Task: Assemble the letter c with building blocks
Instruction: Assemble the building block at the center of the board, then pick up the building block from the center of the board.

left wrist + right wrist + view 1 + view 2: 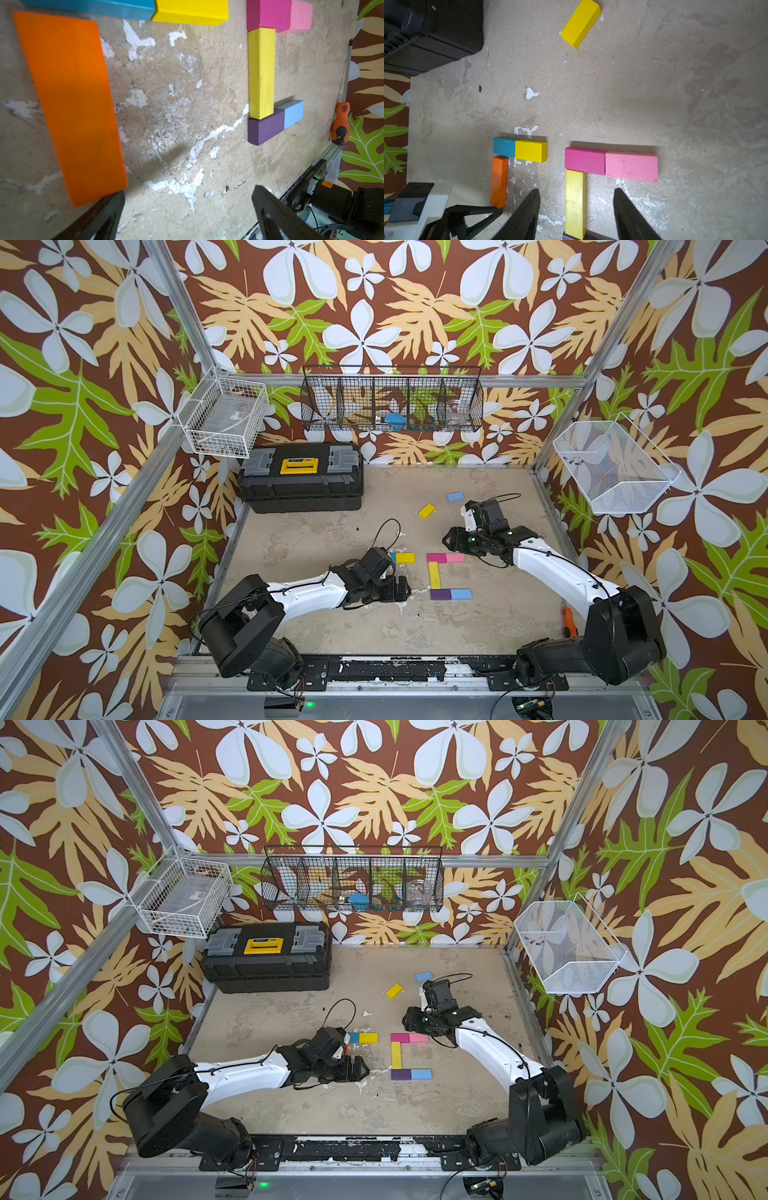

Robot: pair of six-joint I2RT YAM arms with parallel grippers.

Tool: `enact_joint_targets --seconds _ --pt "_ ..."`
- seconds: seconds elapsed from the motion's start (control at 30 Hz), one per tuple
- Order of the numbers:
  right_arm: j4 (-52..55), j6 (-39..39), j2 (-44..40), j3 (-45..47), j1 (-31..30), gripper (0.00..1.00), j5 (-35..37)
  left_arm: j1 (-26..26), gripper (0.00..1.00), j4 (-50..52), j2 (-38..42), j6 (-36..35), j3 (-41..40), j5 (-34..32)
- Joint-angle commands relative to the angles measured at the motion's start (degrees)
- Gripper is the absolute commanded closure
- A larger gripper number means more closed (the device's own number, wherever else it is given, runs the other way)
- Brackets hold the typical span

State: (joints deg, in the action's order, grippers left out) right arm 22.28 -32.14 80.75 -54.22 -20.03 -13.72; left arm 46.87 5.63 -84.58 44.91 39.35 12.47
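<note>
You have a letter C lying flat near the middle of the surface (316, 531). A magenta block (436, 558) and a pink block (455, 558) sit end to end as its far arm. A long yellow block (434, 576) runs from the magenta one toward the robot's base, and a purple block (440, 594) with a light blue block (461, 593) forms the near arm. Just to its left, a teal block (504, 147) and a short yellow block (530, 151) touch end to end, and an orange block (499, 180) lies at a right angle below the teal one. A loose yellow block (427, 510) and a loose light blue block (455, 496) lie apart farther back. Your left end effector (187, 207) is spread wide and holds nothing, with one finger right at the orange block's end. Your right end effector (576, 189) is partly spread and also holds nothing. It hovers over the C, its fingers to either side of the long yellow block without touching it.
</note>
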Motion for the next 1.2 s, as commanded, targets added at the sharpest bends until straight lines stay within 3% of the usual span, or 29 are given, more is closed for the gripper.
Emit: enact_joint_targets --seconds 0.0,0.3,0.5,0.9,1.17 --pt "-0.4 0.14 0.27 -0.14 -0.05 0.41 -0.17 -0.11 0.0 -0.05 -0.24 -0.56 0.29 -0.25" --pt "-0.68 -0.03 0.36 -0.04 -0.01 0.42 -0.26 -0.2 0.0 0.0 0.0 -1.05 0.75 0.38" --pt "-0.23 -0.33 -0.06 -1.17 -0.09 0.42 -0.55 -1.19 0.0 3.37 4.65 -2.07 3.63 1.2" --pt "1.86 -1.15 5.06 -10.31 -0.01 0.42 2.35 -14.55 0.0 5.13 5.61 -7.52 4.24 1.94" --pt "6.31 -6.34 17.99 -22.55 -0.23 0.4 10.41 -21.34 0.0 4.49 2.96 -9.9 6.66 2.01"
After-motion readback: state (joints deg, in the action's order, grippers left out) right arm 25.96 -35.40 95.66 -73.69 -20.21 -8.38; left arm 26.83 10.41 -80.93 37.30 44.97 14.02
